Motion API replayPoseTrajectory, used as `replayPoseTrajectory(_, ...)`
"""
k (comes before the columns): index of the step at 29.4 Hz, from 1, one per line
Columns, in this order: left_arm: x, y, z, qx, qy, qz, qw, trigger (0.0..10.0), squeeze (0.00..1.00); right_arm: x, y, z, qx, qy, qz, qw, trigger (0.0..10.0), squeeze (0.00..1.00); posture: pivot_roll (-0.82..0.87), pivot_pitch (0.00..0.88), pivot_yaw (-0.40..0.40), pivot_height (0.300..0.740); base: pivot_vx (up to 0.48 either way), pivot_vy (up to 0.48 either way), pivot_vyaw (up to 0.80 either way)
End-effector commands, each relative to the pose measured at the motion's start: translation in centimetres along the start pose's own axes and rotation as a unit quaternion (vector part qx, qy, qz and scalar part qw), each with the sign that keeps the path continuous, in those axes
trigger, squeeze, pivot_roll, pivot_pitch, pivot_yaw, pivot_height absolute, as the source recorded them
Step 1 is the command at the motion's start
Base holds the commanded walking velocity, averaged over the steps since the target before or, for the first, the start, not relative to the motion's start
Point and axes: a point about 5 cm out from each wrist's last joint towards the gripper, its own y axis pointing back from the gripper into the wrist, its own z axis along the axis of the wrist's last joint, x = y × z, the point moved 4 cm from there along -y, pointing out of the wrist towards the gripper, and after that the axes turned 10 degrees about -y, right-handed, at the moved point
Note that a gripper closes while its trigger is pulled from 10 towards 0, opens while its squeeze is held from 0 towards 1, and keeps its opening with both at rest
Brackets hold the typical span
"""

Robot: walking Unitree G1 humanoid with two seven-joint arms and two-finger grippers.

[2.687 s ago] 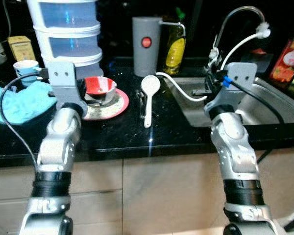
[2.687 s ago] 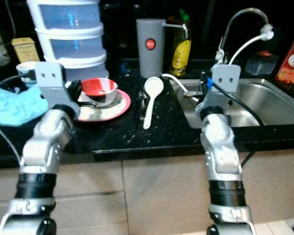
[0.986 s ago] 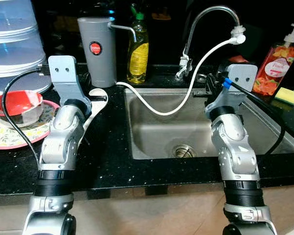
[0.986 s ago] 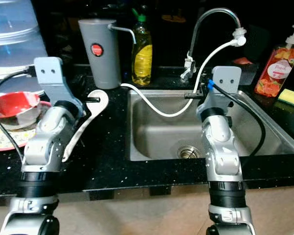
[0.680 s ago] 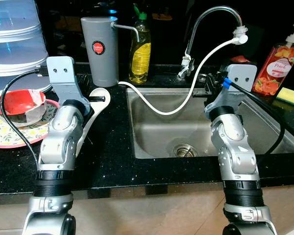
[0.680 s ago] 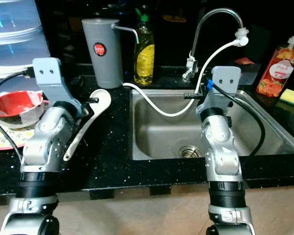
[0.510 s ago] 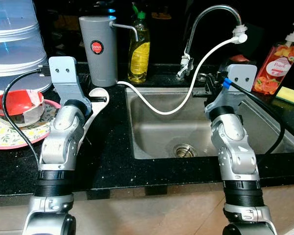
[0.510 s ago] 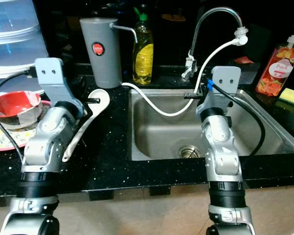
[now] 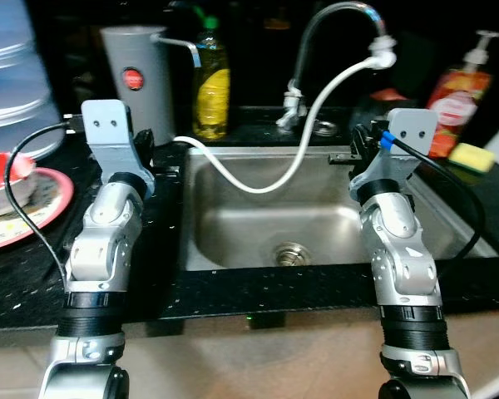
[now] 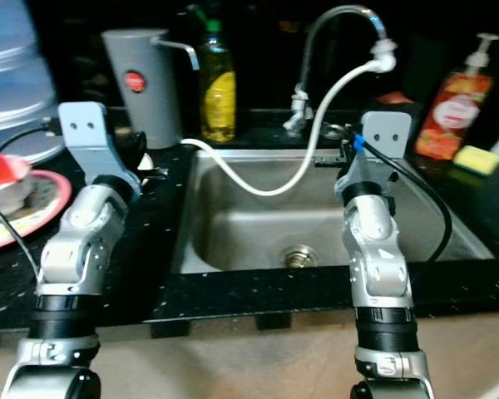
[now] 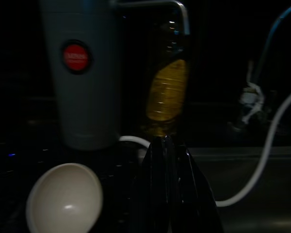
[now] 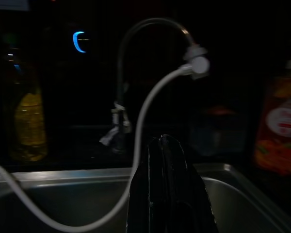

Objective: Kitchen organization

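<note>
— Two claws, both with fingers pressed together and holding nothing: the left claw (image 11: 169, 194) hangs over the black desk (image 9: 150, 283) beside the white spoon (image 11: 64, 197), the right claw (image 12: 167, 194) is raised at the sink (image 9: 333, 220)

— What shifted in the last moments?

— Mostly the camera. It has swung toward the robot's right, so the sink now sits in the middle and the red bowl (image 9: 0, 170) on its patterned plate (image 9: 33, 212) has slid to the left edge. The dishes themselves look unmoved

— And for tidying the kitchen?

— My guess is it's squaring up to the sink, with the bowl, plate and spoon not yet collected. The white hose (image 9: 316, 125) from the tap (image 9: 333, 21) droops across the basin and could snag an arm
</note>
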Motion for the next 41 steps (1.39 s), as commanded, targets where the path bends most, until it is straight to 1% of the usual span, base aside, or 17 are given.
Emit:
replayPoseTrajectory(1,0.3,0.1,-0.1,0.002,0.001,0.006,1.0,10.0,0.0,0.0,0.1,-0.4,0.009,-0.003,0.0,1.0,10.0,0.0,-0.1,0.041,-0.049,0.74,0.0,0.0,0.0)
replayPoseTrajectory(4,0.3,0.1,-0.2,0.006,0.0,0.008,1.0,10.0,0.0,0.1,0.1,-0.4,0.009,-0.002,0.001,1.0,10.0,0.0,-0.1,0.041,-0.049,0.74,0.0,0.0,0.0)
replayPoseTrajectory(6,0.8,0.0,-1.5,0.065,-0.028,0.023,0.997,10.0,0.0,0.4,0.2,-0.6,0.016,0.004,0.015,1.0,10.0,0.0,-0.1,0.047,-0.047,0.74,0.0,0.0,0.0)
replayPoseTrajectory(8,1.1,0.1,-1.8,0.095,-0.047,0.027,0.994,10.0,0.0,0.5,0.1,-0.5,0.018,0.015,0.023,0.999,10.0,0.0,-0.1,0.047,-0.047,0.74,0.0,0.0,0.0)
replayPoseTrajectory(11,1.7,0.2,0.5,0.081,-0.111,0.005,0.991,10.0,0.0,0.3,-0.2,0.1,0.019,0.015,0.024,0.999,10.0,0.0,-0.1,0.047,-0.047,0.74,0.0,0.0,0.0)
replayPoseTrajectory(14,2.0,0.3,1.5,0.077,-0.128,-0.002,0.989,10.0,0.0,0.3,-0.3,0.2,0.025,0.022,0.027,0.999,10.0,0.0,-0.1,0.047,-0.047,0.74,0.0,0.0,0.0)
replayPoseTrajectory(16,3.4,0.7,2.5,0.084,-0.157,0.015,0.984,10.0,0.0,0.8,-0.5,0.9,0.024,0.011,0.034,0.999,10.0,0.0,-0.05,0.061,-0.034,0.74,0.0,0.0,0.0)
replayPoseTrajectory(17,3.4,0.7,2.5,0.084,-0.157,0.015,0.984,10.0,0.0,0.8,-0.5,0.9,0.024,0.011,0.034,0.999,10.0,0.0,-0.05,0.061,-0.034,0.74,0.0,0.0,0.0)
replayPoseTrajectory(18,4.3,0.8,3.9,0.067,-0.226,0.019,0.972,10.0,0.0,1.2,-0.6,1.8,0.019,-0.021,0.037,0.999,10.0,0.0,-0.05,0.064,-0.031,0.74,0.0,0.0,0.0)
replayPoseTrajectory(20,4.7,0.7,4.0,0.071,-0.237,0.022,0.969,10.0,0.0,1.4,-0.6,2.0,0.019,-0.024,0.04,0.999,10.0,0.0,-0.05,0.069,-0.023,0.74,0.0,0.0,0.0)
replayPoseTrajectory(26,6.4,0.8,2.1,0.11,-0.183,0.083,0.973,10.0,0.0,1.7,-0.4,1.4,0.025,-0.017,0.044,0.999,10.0,0.0,-0.04,0.069,-0.022,0.74,0.0,0.0,0.0)
replayPoseTrajectory(28,7.1,1.0,1.4,0.117,-0.129,0.129,0.976,10.0,0.0,1.5,-0.3,0.9,0.024,-0.026,0.03,0.999,10.0,0.0,-0.04,0.07,-0.026,0.74,0.0,0.0,0.0)
replayPoseTrajectory(32,6.5,0.9,2.2,0.09,-0.163,0.122,0.975,10.0,0.0,1.1,-0.4,0.9,0.011,-0.041,0.008,0.999,10.0,0.0,-0.04,0.078,-0.032,0.74,0.0,0.0,0.0)
replayPoseTrajectory(33,5.9,0.8,3.4,0.053,-0.193,0.096,0.975,10.0,0.0,0.8,-0.4,1.1,0.002,-0.048,0.001,0.999,10.0,0.0,-0.02,0.085,-0.042,0.74,0.0,0.0,0.0)
replayPoseTrajectory(35,5.4,0.8,4.4,0.02,-0.193,0.075,0.978,10.0,0.0,0.9,-0.4,0.9,0.001,-0.048,0.002,0.999,10.0,0.0,-0.01,0.084,-0.046,0.74,0.0,0.0,0.0)
replayPoseTrajectory(37,5.3,0.9,4.3,0.019,-0.188,0.07,0.979,10.0,0.0,1.2,-0.4,0.7,0.003,-0.048,0.01,0.999,10.0,0.0,-0.01,0.079,-0.043,0.74,0.0,0.0,0.0)
replayPoseTrajectory(41,5.9,1.1,0.2,0.128,-0.157,0.079,0.976,10.0,0.0,1.6,-0.2,-0.1,0.023,-0.023,0.021,0.999,10.0,0.0,-0.02,0.067,-0.035,0.74,0.0,0.0,0.0)
